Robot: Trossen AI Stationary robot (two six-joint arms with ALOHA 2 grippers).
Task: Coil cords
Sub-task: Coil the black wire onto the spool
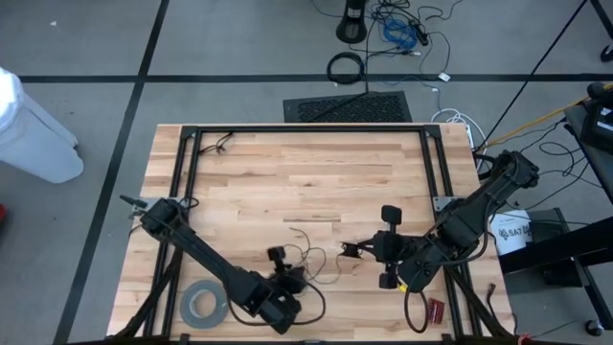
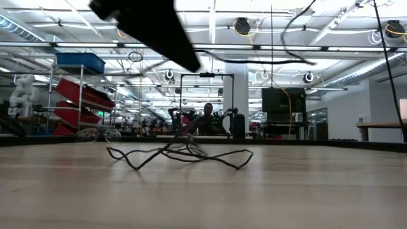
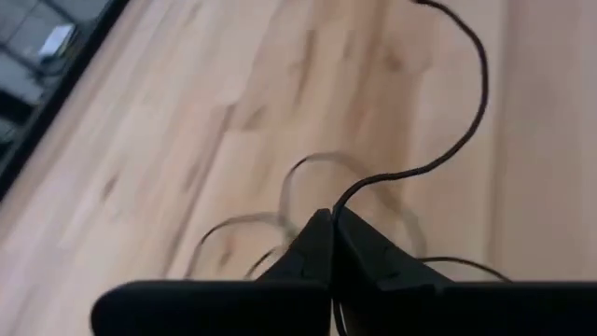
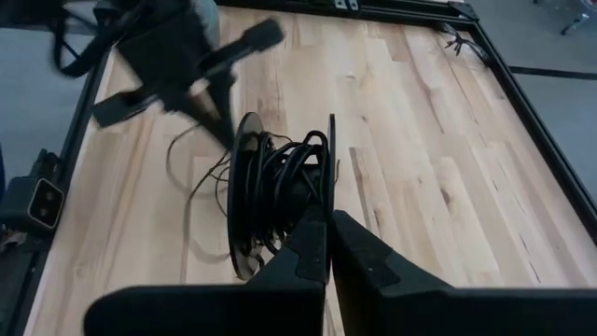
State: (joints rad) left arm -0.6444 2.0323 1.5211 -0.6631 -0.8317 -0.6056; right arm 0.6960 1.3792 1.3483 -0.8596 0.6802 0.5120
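The cord is a thin dark wire (image 1: 311,241) lying in loose loops on the wooden table (image 1: 287,172); the low view shows the loops (image 2: 184,156) near the table's middle. One end is wound on a small black reel (image 4: 280,191) made of two round discs. My right gripper (image 1: 362,252) is shut on the reel, right of the loops. My left gripper (image 1: 295,276) is near the front edge, shut on a strand of the wire (image 3: 466,121). It also shows blurred beyond the reel, as my left gripper (image 4: 219,112), in the right wrist view. My left gripper pinches a single strand of the wire (image 3: 338,205) between its two fingertips, slanting down from the table's near left. From the tips the strand runs off in a slack curve over the table. My right gripper pinches the rim of one reel disc (image 4: 330,207) between its two shut fingers, slanting down from the table's right. The reel stands on edge ahead of the fingers, and loose turns of wire (image 4: 201,187) trail from it to the table.
A grey tape roll (image 1: 203,305) lies at the front left beside the left arm. A small red object (image 1: 436,310) lies at the front right. Black frame rails (image 1: 306,128) border the table's far, left and right sides. Bare wood lies toward the far edge.
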